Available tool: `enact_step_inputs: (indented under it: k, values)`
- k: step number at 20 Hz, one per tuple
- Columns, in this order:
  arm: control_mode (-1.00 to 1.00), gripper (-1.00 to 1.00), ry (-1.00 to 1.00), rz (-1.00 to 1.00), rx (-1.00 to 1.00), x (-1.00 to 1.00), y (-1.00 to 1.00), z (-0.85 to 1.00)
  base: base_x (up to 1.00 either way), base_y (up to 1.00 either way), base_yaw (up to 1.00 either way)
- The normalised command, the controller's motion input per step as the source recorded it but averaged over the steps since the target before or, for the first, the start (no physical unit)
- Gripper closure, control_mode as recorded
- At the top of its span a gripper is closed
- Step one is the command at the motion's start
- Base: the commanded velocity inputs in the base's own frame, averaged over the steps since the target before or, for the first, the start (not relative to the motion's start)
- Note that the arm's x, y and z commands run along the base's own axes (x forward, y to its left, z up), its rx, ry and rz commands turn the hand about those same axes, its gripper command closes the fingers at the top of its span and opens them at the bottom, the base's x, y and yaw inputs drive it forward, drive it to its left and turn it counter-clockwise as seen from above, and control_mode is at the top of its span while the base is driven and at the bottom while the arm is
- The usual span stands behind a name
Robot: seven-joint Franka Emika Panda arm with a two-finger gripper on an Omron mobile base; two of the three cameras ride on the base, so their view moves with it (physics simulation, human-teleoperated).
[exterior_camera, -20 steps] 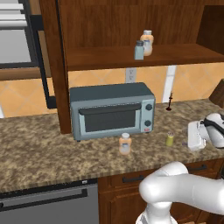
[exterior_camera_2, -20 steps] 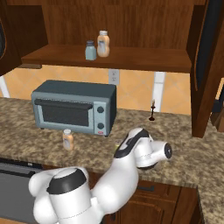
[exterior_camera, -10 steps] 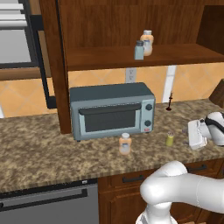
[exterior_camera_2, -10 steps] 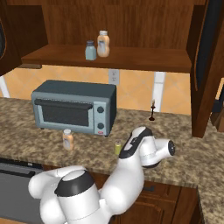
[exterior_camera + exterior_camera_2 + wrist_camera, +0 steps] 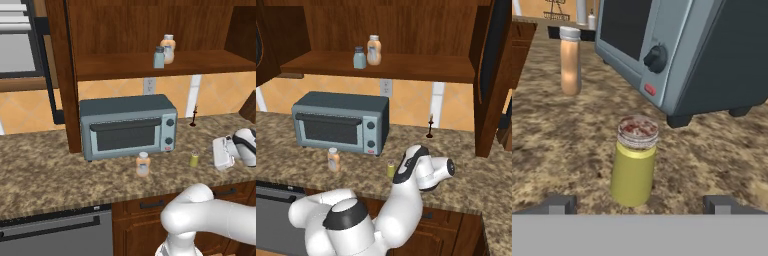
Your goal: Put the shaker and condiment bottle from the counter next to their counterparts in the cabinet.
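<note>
My pincer [image 5: 639,204] is wide open and empty; the yellow-green shaker [image 5: 634,161] stands upright on the tabletop [image 5: 557,135] just ahead, centred between its fingertips.

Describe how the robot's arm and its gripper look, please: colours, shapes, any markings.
The arm is glossy white, built of rounded, bulbous segments with dark grey bands at the joints. The hand is white with a dark patch on top. The gripper has two small, dark grey, blocky finger tips. No cables or markings are visible.
</note>
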Motion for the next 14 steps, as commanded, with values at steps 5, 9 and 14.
enact_step_inputs:
  k: [5,9,14]
  values:
    - [-1.0,-1.0,0.03,0.0,0.0,0.0,0.04,-0.06,0.0,0.0,0.0]
    - [-1.0,-1.0,0.01,0.0,0.0,0.0,0.04,-0.06,0.0,0.0,0.0]
    - [-1.0,-1.0,0.0,0.0,0.0,0.0,0.06,-0.1,0.0,0.0,0.0]
